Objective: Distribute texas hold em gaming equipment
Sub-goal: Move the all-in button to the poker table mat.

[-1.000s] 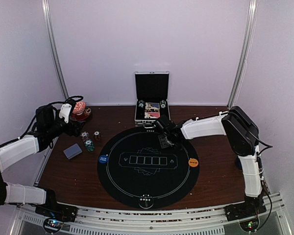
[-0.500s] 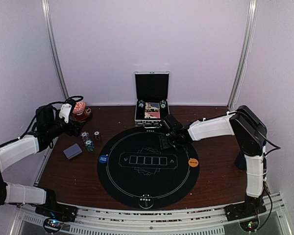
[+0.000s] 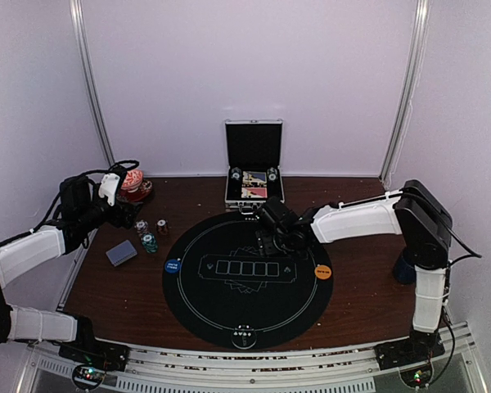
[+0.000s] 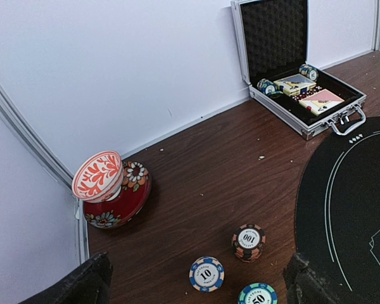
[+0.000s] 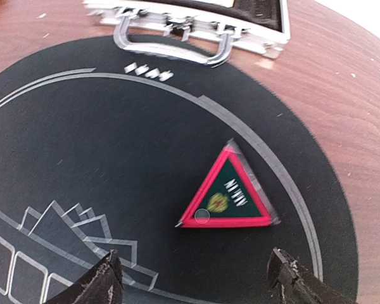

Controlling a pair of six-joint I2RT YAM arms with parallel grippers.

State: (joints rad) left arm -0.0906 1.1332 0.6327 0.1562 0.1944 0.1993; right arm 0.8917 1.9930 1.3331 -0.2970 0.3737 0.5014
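Observation:
A red-edged green triangular marker (image 5: 231, 193) lies flat on the black round mat (image 5: 82, 145), just ahead of my right gripper (image 5: 196, 278). That gripper is open, with nothing between its fingers. In the top view the right gripper (image 3: 268, 235) hangs over the mat's far side. Three stacks of striped poker chips (image 4: 249, 242) (image 4: 206, 274) (image 4: 258, 295) stand on the wood under my left gripper (image 4: 196, 285), which is wide open. A grey-blue card deck (image 3: 121, 252) lies near them. A blue button (image 3: 173, 266) and an orange button (image 3: 322, 271) sit on the mat.
The open silver case (image 3: 254, 168) stands at the back with chips and cards inside. A red flowered bowl with a cup (image 4: 111, 190) sits by the left wall. A dark blue mug (image 3: 403, 268) stands behind the right arm. A small disc (image 3: 243, 337) lies at the mat's near edge.
My right gripper has opened wider and its arm has swung about over the mat's far side. The left arm and the chips have not moved.

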